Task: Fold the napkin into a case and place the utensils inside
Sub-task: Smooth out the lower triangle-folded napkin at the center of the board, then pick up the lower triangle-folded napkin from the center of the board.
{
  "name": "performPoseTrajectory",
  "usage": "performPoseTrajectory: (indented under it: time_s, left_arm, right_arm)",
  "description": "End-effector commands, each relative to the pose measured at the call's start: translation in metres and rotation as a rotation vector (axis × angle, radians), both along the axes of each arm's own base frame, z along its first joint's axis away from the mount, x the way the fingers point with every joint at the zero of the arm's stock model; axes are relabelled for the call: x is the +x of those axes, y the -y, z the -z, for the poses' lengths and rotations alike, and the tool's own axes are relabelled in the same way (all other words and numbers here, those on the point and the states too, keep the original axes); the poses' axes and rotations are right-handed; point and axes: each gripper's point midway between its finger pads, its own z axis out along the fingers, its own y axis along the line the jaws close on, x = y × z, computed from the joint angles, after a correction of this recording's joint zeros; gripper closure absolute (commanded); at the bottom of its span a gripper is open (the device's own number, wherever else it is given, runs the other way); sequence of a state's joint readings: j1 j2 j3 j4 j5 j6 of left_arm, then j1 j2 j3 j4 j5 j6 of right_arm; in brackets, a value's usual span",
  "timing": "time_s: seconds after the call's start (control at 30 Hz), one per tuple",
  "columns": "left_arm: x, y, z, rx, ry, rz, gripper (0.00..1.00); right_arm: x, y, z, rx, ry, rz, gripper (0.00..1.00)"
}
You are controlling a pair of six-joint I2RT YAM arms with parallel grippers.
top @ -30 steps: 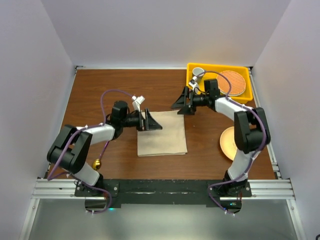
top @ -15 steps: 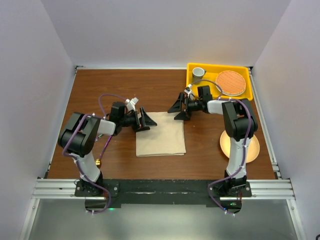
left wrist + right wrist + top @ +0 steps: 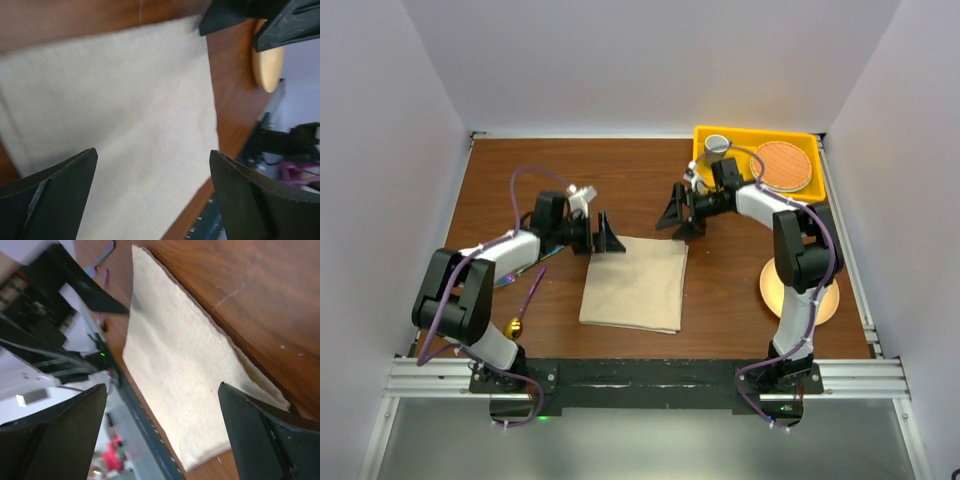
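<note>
We held the left tool (image 3: 608, 236) and the right tool (image 3: 678, 215) wide and empty, one at each far corner of the napkin (image 3: 633, 285), which lay flat on the tabletop (image 3: 520, 180) just nearward of them, seemingly poised to pinch the next fold.

A yellow tray (image 3: 757, 131) holding a white cup (image 3: 717, 145) sits beyond a peach plate (image 3: 770, 288).

Bare brown table (image 3: 570, 170) lies open along the far edge. The flat napkin (image 3: 635, 285) fills the middle, with the left gripper (image 3: 608, 236) and right gripper (image 3: 679, 212) near its far corners, jaws wide. A yellow tray (image 3: 757, 131) blocks the far right corner; a peach plate (image 3: 768, 287) sits at right; a spoon (image 3: 527, 300) and fork (image 3: 101, 262) lie at left.
</note>
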State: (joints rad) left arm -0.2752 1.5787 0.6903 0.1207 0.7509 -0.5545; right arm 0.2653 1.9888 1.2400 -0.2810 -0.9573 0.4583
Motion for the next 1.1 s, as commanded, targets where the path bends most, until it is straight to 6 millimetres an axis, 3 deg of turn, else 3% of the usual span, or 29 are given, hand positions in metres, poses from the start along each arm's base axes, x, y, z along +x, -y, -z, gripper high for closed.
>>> performPoseTrajectory:
  time_s: [0.0, 0.03, 0.1, 0.13, 0.2, 0.3, 0.43, 0.47, 0.8, 1.07]
  left_arm:
    - [0.055, -0.042, -0.039, 0.346, 0.27, 0.048, 0.0]
    - [0.073, -0.046, -0.051, 0.381, 0.311, 0.048, 0.0]
    - [0.081, -0.064, -0.048, 0.455, 0.307, 0.08, 0.0]
    - [0.095, -0.066, -0.051, 0.474, 0.323, 0.107, 0.0]
    - [0.092, -0.073, -0.045, 0.455, 0.272, 0.151, 0.01]
    - [0.092, -0.069, -0.03, 0.407, 0.24, 0.21, 0.17]
    - [0.097, -0.065, -0.018, 0.385, 0.224, 0.219, 0.44]
    - [0.098, -0.064, -0.016, 0.377, 0.225, 0.225, 0.46]
    - [0.11, -0.059, 0.016, 0.357, 0.173, 0.201, 0.48]
    - [0.116, -0.053, 0.034, 0.326, 0.146, 0.257, 0.51]
  right_arm:
    - [0.01, 0.036, -0.031, -0.207, 0.131, -0.084, 0.02]
    - [0.0, 0.043, -0.028, -0.238, 0.088, -0.102, 0.02]
    - [-0.001, 0.058, -0.016, -0.343, 0.1, -0.096, 0.03]
    - [0.001, 0.061, -0.013, -0.363, 0.115, -0.084, 0.05]
    - [-0.001, 0.067, -0.004, -0.397, 0.111, -0.06, 0.12]
    - [0.006, 0.067, 0.009, -0.412, 0.116, -0.044, 0.24]
    - [0.008, 0.07, 0.033, -0.435, 0.099, -0.091, 0.34]
    - [0.008, 0.069, 0.036, -0.428, 0.104, -0.105, 0.35]
    - [0.01, 0.058, 0.069, -0.372, 0.013, -0.117, 0.5]
    - [0.021, 0.053, 0.072, -0.343, 0.032, -0.144, 0.6]
